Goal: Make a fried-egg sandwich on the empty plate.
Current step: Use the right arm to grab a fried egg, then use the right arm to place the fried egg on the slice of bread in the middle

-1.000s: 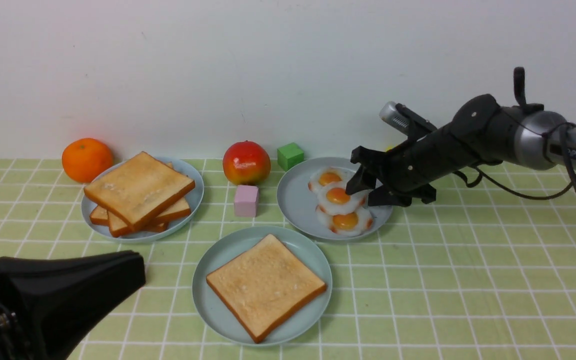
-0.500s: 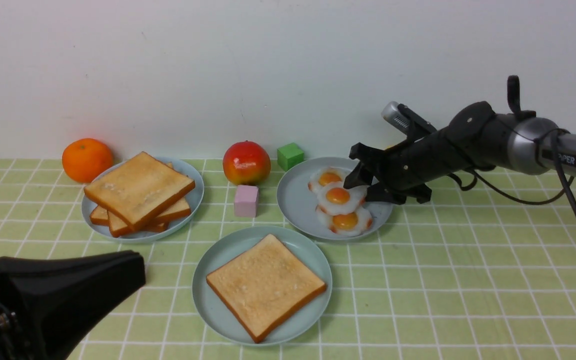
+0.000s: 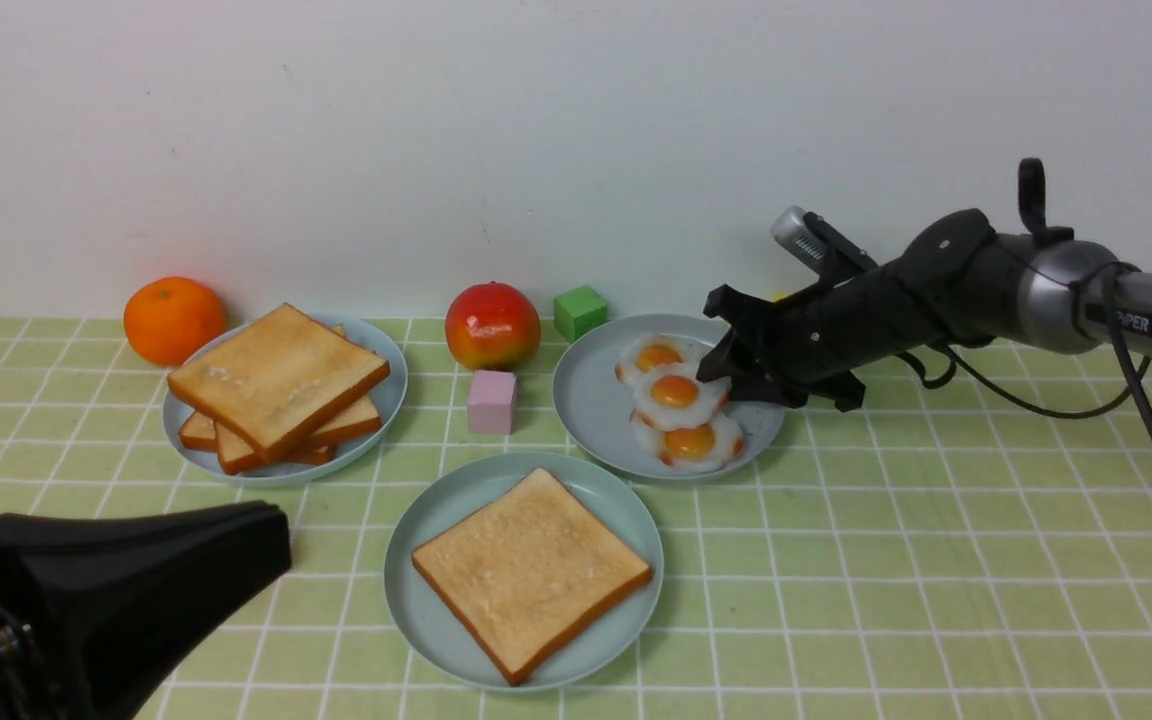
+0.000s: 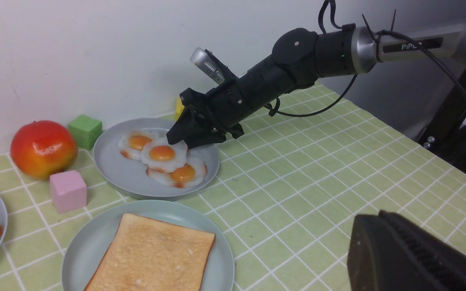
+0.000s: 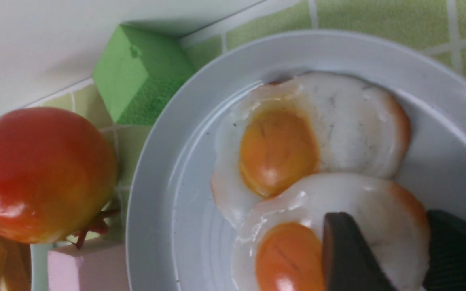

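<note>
Front view: right gripper has narrowed around the middle fried egg, fingers still parted, no firm grip visible; pickup seems to be starting. Bottom toast lies on the mint-green plate. Left gripper is clenched, holding nothing.

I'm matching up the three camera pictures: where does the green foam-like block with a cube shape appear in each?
Front view: upper middle, the green cube-shaped block.
Left wrist view: upper left part of the picture.
Right wrist view: upper left part, large.
Shared landmark: the shiny round red-and-yellow fruit, beside the block in all three.
</note>
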{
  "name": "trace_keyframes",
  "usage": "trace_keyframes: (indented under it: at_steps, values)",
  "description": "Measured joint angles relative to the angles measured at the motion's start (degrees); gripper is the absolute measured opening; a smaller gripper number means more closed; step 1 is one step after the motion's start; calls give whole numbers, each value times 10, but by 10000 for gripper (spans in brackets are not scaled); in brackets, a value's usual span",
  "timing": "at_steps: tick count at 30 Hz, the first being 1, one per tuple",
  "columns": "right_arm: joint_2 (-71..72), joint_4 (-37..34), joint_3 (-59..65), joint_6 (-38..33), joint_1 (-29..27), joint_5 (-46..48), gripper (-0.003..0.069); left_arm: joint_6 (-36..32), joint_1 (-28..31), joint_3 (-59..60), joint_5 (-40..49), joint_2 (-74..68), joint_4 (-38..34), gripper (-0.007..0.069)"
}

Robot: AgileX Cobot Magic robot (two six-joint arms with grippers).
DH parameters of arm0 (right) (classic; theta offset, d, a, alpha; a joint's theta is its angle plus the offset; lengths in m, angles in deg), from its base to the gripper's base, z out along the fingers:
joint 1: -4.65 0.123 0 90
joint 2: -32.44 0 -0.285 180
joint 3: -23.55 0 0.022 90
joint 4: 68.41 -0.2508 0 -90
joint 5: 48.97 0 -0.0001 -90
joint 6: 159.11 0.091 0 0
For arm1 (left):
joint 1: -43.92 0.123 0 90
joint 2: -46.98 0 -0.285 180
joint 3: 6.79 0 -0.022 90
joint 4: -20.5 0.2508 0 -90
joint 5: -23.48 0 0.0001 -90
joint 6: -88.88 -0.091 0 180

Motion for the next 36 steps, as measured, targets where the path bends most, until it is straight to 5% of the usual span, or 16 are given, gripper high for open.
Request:
trace_keyframes:
  at_steps: [5, 12, 21, 29, 36]
  values:
    - [0, -33, 0, 1, -6, 5, 116, 0, 0, 0, 0, 0, 0, -10]
    - [24, -72, 1, -55, -9, 26, 78, 0, 0, 0, 2, 0, 1, -10]
    - [159, -38, 23, -88, 0, 141, 77, 0, 9, 0, 22, 0, 17, -10]
    - [276, -82, 218, -154, 110, 125, 77, 0, 118, 0, 74, 0, 36, -10]
    - [255, -143, 253, -191, 164, 53, 77, 1, 175, 0, 98, 0, 32, -8]
